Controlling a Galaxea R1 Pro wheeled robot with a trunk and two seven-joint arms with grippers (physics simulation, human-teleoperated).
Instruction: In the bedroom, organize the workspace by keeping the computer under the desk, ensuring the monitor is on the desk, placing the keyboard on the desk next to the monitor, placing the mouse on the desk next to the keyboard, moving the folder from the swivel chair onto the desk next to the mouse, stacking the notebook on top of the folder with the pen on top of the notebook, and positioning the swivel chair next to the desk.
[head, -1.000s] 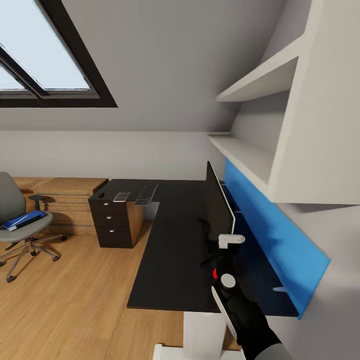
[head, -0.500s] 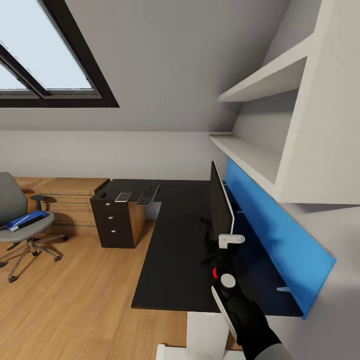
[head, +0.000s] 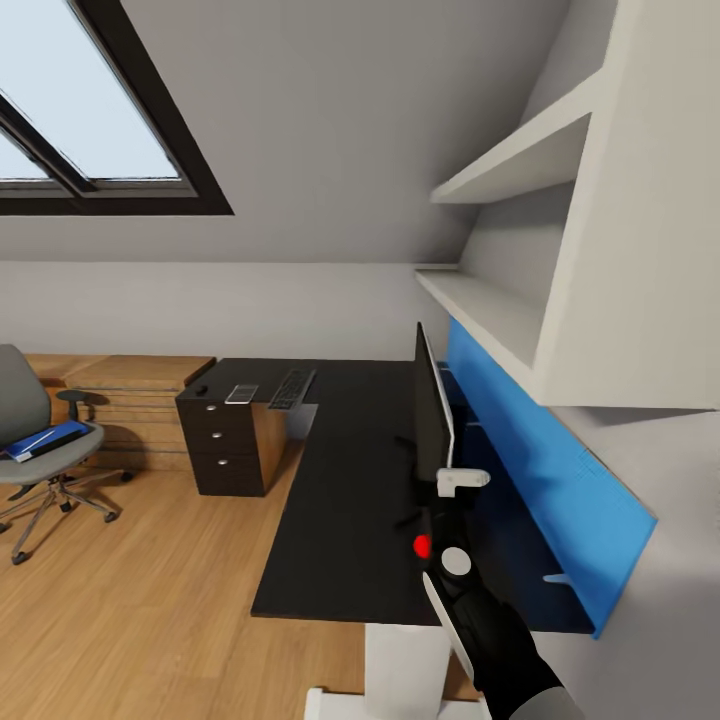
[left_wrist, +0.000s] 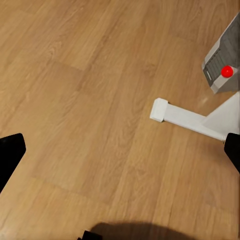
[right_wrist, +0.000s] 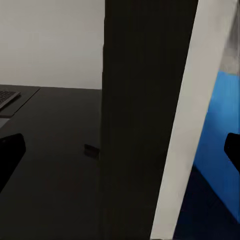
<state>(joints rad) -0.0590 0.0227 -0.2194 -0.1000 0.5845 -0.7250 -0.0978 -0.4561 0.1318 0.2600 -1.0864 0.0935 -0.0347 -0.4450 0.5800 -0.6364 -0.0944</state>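
While the head view looks down an attic room with a wood floor (head: 150, 600) and a black-framed skylight (head: 90, 130), a long glossy black desk (head: 340, 500) runs away from the camera along the right wall. On it stands the monitor (head: 432, 420), seen almost edge-on: a thin black slab with a pale silver back edge, upright, parallel to a bright blue panel (head: 540, 450) behind the desk. White shelves (head: 500, 310) hang above the panel.

The right arm, black with a white cuff, reaches up from the lower edge toward the monitor's near end. The right gripper (head: 455, 482) sits at that end, close against the screen's edge. In the right wrist view its two dark fingertips (right_wrist: 11, 150) stand far apart, with the monitor (right_wrist: 150, 120) between them, not clamped.

At the desk's far end lie the keyboard (head: 293, 388), a slim dark strip, and beside it the notebook (head: 241, 394), small and grey. Both are well apart from the gripper. A dark drawer unit (head: 225, 440) stands below them.

Far left, the grey chair (head: 35, 440) stands on the floor away from the desk, with the blue folder (head: 45, 440) flat on its seat.

The left wrist view shows the left gripper (left_wrist: 120, 155), fingertips spread wide over bare floor, near the desk's white foot bar (left_wrist: 185, 117) and the computer (left_wrist: 225, 62), silver-grey.
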